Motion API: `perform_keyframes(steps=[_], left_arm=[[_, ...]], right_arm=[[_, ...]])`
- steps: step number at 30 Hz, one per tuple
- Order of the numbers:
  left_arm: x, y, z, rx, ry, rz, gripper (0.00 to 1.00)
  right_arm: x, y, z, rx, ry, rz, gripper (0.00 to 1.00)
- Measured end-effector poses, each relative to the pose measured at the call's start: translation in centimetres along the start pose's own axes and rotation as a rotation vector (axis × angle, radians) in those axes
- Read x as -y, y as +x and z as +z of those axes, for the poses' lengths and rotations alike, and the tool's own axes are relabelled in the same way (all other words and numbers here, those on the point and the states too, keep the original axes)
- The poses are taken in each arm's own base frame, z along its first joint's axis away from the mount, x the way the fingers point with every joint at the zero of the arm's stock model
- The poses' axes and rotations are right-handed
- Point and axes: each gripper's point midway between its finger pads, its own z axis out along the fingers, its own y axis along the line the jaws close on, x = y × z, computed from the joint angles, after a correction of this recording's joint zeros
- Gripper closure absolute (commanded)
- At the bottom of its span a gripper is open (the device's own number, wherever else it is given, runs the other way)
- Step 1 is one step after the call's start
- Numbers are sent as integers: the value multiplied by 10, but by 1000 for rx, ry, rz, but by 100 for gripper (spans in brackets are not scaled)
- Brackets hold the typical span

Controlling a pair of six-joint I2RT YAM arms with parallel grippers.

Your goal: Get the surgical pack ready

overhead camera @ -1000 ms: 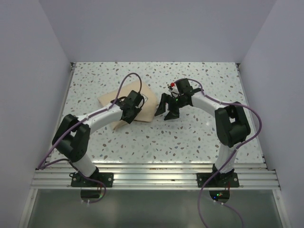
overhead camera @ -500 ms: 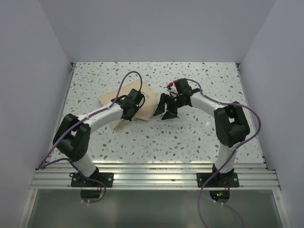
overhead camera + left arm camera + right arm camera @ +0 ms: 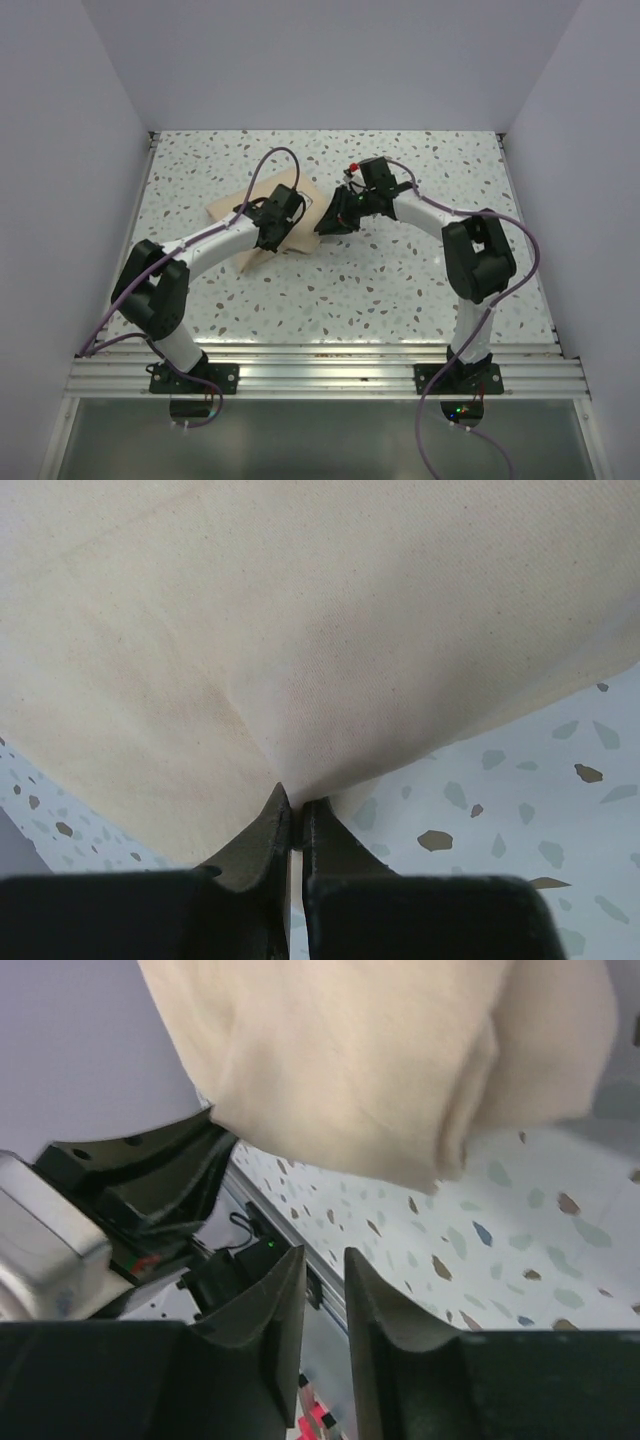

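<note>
Softly, the tan woven sheet puckers in the left end effector.

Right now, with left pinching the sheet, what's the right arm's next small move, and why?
Probably ease the right gripper forward until the fold of the tan sheet sits between its fingers, then close. Its jaws stand narrowly apart with nothing between them, the fold just ahead, while the left gripper is shut on the sheet.

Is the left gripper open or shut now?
Shut. The left gripper has its tips pressed together on the tan sheet, and creases run out from the pinch.
</note>
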Motion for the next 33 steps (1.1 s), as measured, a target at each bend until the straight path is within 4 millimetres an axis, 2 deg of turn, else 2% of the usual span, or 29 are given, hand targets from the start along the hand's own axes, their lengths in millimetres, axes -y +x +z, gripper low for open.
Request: perform_keyframes(steps=[7, 11, 16, 23, 33], left_arm=[[0, 0, -1, 0, 0, 0, 100], [-1, -1, -4, 5, 0, -3, 100], [-4, -7, -12, 25, 2, -14, 100], [-5, -13, -21, 53, 17, -29, 100], [-1, -16, -26, 71, 52, -36, 100]], right_arm=[[-33, -15, 15, 20, -80, -8, 80], [-32, -14, 35, 2, -85, 6, 83], [-24, 0, 57, -30, -54, 15, 86], [-31, 3, 67, -3, -63, -23, 93], [-35, -11, 82, 99, -66, -33, 94]])
